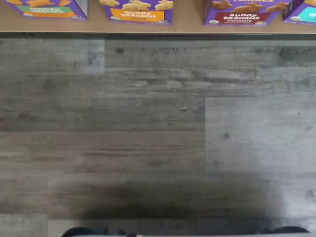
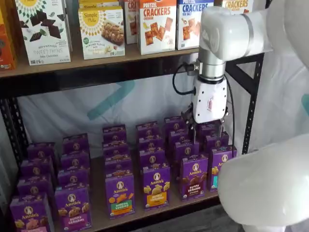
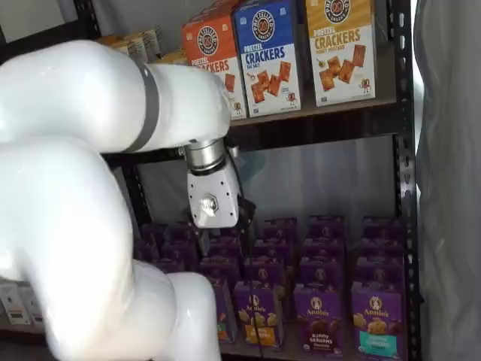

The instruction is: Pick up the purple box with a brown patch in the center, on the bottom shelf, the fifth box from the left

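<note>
The purple box [image 2: 194, 176] stands upright in the front row of the bottom shelf [image 2: 99, 220], with brown bunny crackers at its centre. It also shows in a shelf view [image 3: 319, 316] and in the wrist view [image 1: 242, 14] with a dark red "Chocolate" band. My gripper [image 2: 207, 130] hangs in front of the rack, above and slightly right of the box, apart from it. Purple cartons show through a gap between its black fingers, so it is open and empty. Its white body [image 3: 213, 203] shows in both shelf views.
An orange-band carton [image 2: 156, 186] stands left of the purple box, a teal-band one [image 2: 219, 164] right of it, and a green-band one [image 2: 119, 195] further left. More purple cartons stand in rows behind. Cracker boxes [image 2: 157, 24] fill the upper board. Grey plank floor [image 1: 158, 123] lies below.
</note>
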Robot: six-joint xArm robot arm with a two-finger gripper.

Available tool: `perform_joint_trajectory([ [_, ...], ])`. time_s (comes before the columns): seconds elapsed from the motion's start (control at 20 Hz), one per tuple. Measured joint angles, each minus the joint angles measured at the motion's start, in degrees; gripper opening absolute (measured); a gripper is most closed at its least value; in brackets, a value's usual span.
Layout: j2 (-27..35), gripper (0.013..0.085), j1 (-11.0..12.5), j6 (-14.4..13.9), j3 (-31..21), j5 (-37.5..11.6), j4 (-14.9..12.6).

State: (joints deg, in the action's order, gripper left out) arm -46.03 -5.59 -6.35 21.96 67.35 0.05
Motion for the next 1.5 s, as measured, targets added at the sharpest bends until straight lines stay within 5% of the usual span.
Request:
perform_joint_trajectory([
  [0.5,9.7,0.0850,3.2,5.0,-5.3,-17.1,2.9],
  [0.85,23.8,0.0850,4.2,8.5,-5.1,-31.4,5.1],
  [1.3,42.5,0.0850,5.4,9.5,-1.1,-47.3,3.9],
  [1.5,49.2,0.0850,7.0,7.1,2.2,-50.3,-0.2],
])
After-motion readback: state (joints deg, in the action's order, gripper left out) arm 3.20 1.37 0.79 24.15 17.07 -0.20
